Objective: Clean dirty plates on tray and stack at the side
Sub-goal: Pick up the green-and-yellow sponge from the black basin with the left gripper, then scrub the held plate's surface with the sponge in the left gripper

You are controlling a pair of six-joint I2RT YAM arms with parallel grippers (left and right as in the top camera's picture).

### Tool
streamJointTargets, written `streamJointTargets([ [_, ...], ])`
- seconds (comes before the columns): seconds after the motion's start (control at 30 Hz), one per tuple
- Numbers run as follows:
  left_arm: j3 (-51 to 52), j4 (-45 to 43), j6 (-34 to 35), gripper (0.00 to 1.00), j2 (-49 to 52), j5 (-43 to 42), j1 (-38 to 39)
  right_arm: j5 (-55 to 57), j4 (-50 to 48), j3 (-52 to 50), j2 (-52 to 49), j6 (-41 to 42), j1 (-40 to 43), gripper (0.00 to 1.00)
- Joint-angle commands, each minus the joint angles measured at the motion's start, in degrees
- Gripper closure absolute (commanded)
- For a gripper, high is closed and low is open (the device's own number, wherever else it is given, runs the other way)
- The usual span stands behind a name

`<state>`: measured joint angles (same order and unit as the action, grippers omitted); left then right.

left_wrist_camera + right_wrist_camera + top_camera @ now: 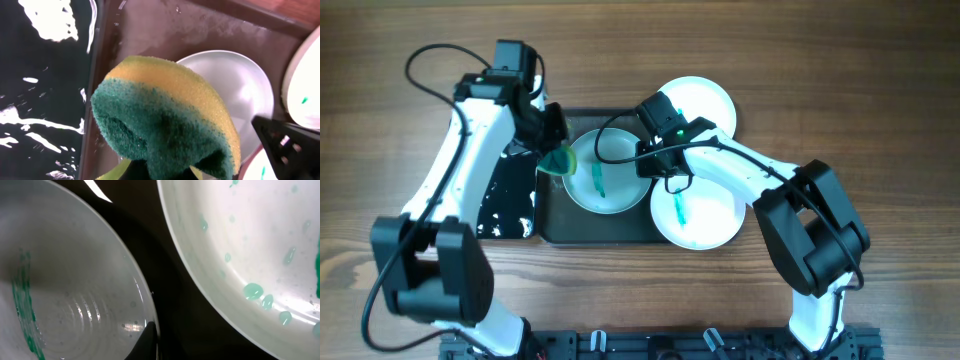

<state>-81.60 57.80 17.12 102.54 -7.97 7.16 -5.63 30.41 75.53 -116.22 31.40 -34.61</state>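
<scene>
The dark tray (pixel 552 215) holds one white plate (pixel 612 180) with a teal smear. My right gripper (pixel 655 160) is at this plate's right rim; in the right wrist view one finger (pixel 150 340) lies over the rim of the plate (pixel 75 295). My left gripper (pixel 555 150) is shut on a green and yellow sponge (pixel 558 160) at the plate's left edge. The sponge (pixel 165 115) fills the left wrist view above the plate (pixel 240 85). A second smeared plate (pixel 705 215) lies at the tray's right edge. A third smeared plate (pixel 710 100) lies behind it.
A smaller black tray (pixel 510 200), wet and shiny, lies left of the big tray; it also shows in the left wrist view (pixel 40 100). The second smeared plate (pixel 260 245) carries teal droplets. The table is brown wood.
</scene>
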Motion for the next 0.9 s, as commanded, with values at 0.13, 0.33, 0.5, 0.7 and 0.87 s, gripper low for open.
streamJointTargets([
  [0.13,0.00,-2.99,1.01,0.96,9.79,-1.42,3.89,-2.34,0.28,-0.96,0.17,-1.42,0.17,0.96],
  [0.33,0.00,-3.06,1.38,0.96,15.39,-1.64,4.04,-6.88,-0.28,-1.01,-0.68,-2.40,0.24,0.96],
  [0.5,0.00,-2.93,1.07,0.96,18.27,-3.37,4.81,-15.93,-2.97,-1.03,-3.28,-4.57,1.66,0.96],
  [0.7,0.00,-2.91,-3.23,0.96,18.93,-13.25,8.57,-18.86,-3.58,-1.03,-3.61,-5.81,3.23,0.96],
  [0.87,0.00,-6.14,0.09,0.96,18.93,-13.25,11.80,-18.86,-3.78,-1.03,-3.61,-5.77,3.23,0.96],
])
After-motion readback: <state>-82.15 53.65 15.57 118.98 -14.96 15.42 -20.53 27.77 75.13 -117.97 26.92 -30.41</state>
